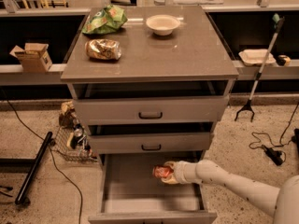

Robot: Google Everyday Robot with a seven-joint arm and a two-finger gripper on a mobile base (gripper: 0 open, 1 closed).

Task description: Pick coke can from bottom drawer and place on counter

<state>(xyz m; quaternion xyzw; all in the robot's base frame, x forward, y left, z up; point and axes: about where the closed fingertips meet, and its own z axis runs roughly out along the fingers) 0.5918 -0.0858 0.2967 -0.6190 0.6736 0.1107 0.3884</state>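
Gripper [169, 172] sits low inside the open bottom drawer [140, 190], right at the coke can [162, 171], which it holds toward the drawer's back right. It is clamped on the can. To do this step well, keep a firm hold, then bring the can forward before lifting — the middle drawer [187, 143] overhangs it. Farther up, the counter [187, 55] has bare space at its front right, away from the foil bag [103, 49], the green bag [104, 19] and the bowl [162, 24].
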